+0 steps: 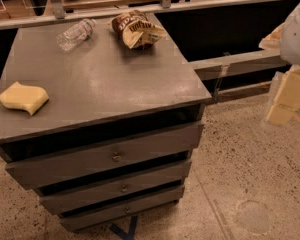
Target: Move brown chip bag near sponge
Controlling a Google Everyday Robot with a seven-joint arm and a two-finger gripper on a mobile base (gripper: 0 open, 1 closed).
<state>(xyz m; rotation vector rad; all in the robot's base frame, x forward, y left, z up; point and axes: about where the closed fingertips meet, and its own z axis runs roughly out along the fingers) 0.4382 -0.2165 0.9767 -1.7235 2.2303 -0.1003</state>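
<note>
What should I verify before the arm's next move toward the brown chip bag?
1. Brown chip bag in view: ok, it lies at the back of the cabinet top.
2. Sponge in view: ok, at the front left edge.
3. Bag near sponge: not ok, they sit at opposite corners.
4. Water bottle apart from the bag: ok, it lies to the bag's left with a gap between them.
5. Gripper at the bag: not ok, it hangs off to the right of the cabinet, above the floor.
6. Gripper state: ok, it is open.

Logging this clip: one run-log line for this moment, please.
gripper: right of cabinet | brown chip bag: far edge, not held | sponge: front-left corner
</note>
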